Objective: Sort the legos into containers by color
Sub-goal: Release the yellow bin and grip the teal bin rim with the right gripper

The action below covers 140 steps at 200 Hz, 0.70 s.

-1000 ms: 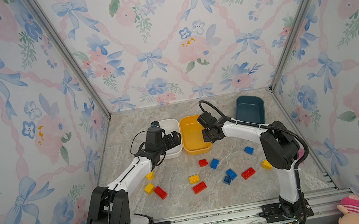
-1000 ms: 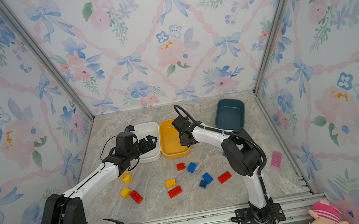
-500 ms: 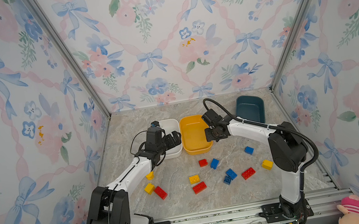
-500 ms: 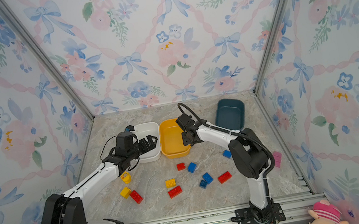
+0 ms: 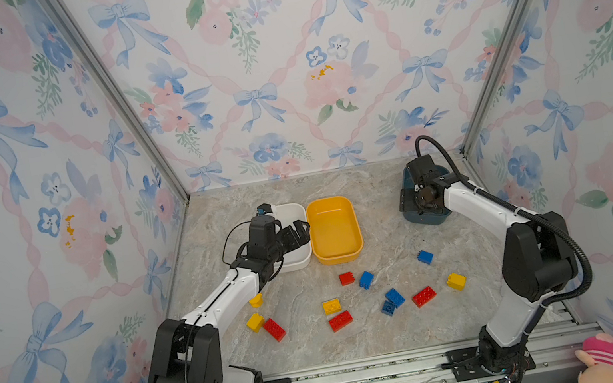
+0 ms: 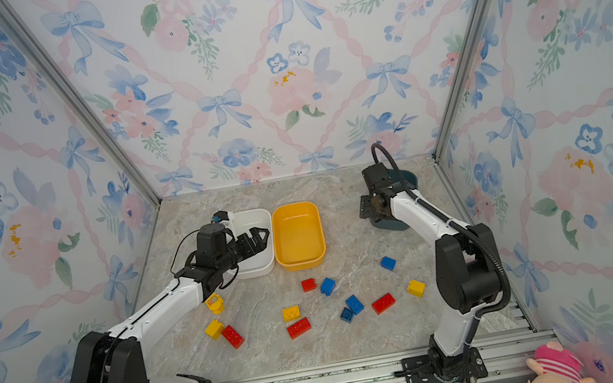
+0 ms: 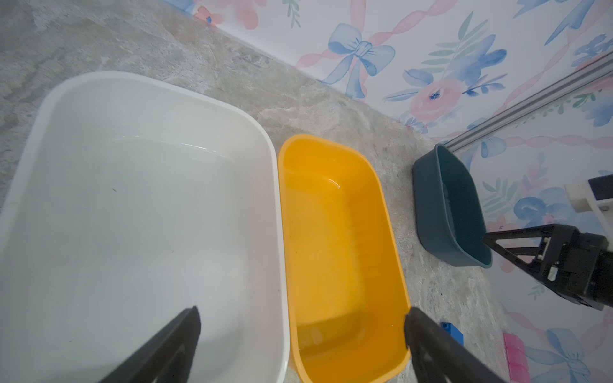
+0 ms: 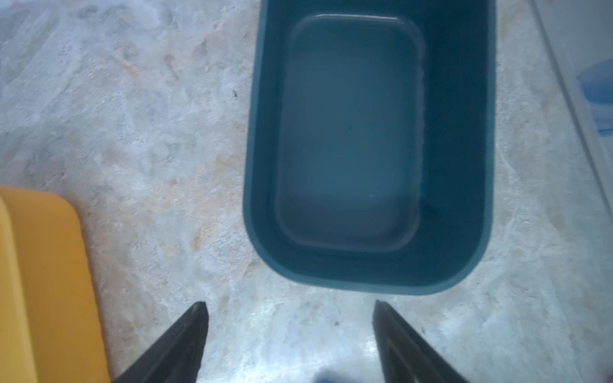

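While nothing is gripped, left gripper (image 7: pixel 302 311): jaws are spread wide above the white tub (image 7: pixel 132 215).
Right gripper (image 8: pixel 290 303): jaws are parted, empty, beside the teal tub (image 8: pixel 348 132).
Legos (image 5: pixel 340 320): scattered on the marble tabletop (image 5: pixel 314 351), presumably awaiting picking.

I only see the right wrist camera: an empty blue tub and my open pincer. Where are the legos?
Observer: The legos all lie loose on the table, none in any tub.
Operator: What's the other arm doing?
Observer: The left pincer hangs open where the white tub meets the yellow tub.
Operator: Which blue one is closest to my tub?
Observer: The lone blue lego, nearest the blue tub.
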{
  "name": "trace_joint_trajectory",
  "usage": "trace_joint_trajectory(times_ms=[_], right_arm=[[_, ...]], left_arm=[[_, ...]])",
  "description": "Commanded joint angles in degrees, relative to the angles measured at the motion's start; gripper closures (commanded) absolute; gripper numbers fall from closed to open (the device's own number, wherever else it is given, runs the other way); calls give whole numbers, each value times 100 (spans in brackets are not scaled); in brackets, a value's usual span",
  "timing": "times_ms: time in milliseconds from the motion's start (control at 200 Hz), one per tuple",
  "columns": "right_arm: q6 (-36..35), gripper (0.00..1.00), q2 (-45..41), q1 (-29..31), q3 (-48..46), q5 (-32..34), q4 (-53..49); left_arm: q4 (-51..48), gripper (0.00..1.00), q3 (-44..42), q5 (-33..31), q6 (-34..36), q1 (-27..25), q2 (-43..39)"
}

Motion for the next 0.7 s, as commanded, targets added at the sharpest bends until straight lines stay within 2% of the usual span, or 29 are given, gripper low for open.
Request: trace_joint_trajectory(times_ms=[0, 260, 435, 695], right_arm=[[-237, 19, 93, -362, 55, -30, -168], [-325, 20, 352, -1184, 153, -16, -50], [-384, 21, 624, -1579, 192, -244, 53], [-609, 29, 1187, -1877, 559, -527, 156]], left_arm=[[168, 2, -185, 29, -107, 39, -179], [204, 2, -253, 47, -113, 48, -242], [273, 2, -251, 85, -150, 57, -214], [304, 2, -235, 98, -184, 57, -177]])
